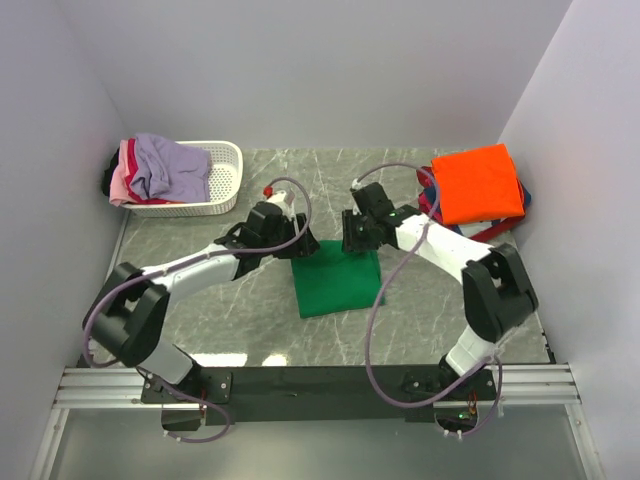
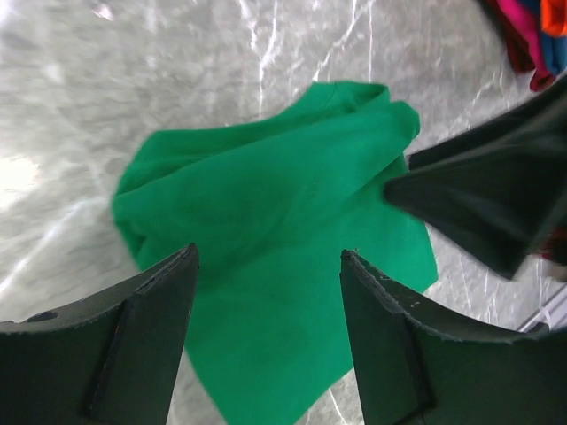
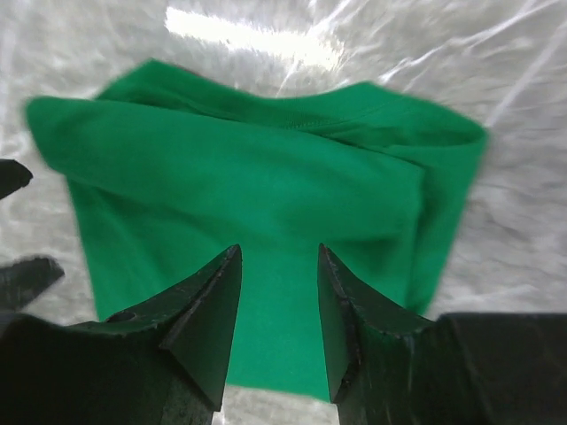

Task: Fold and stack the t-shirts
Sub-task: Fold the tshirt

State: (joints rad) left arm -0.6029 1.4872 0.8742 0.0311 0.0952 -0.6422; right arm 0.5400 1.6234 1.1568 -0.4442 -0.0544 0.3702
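A bright green t-shirt point(image 1: 337, 283) lies folded into a rough square on the marble table between the two arms. It fills the left wrist view point(image 2: 275, 230) and the right wrist view point(image 3: 266, 186). My left gripper point(image 1: 303, 246) hovers over its far left corner, open and empty point(image 2: 268, 258). My right gripper point(image 1: 352, 243) hovers over its far right corner, open and empty point(image 3: 279, 255). A folded orange t-shirt point(image 1: 480, 182) tops a stack of red and navy shirts at the right. Lavender point(image 1: 170, 165) and pink point(image 1: 123, 180) shirts lie in the basket.
The white slotted basket point(image 1: 228, 170) stands at the far left against the wall. A dark item point(image 1: 107, 178) lies behind it. White walls close in the table on three sides. The right gripper's finger shows in the left wrist view point(image 2: 487, 208).
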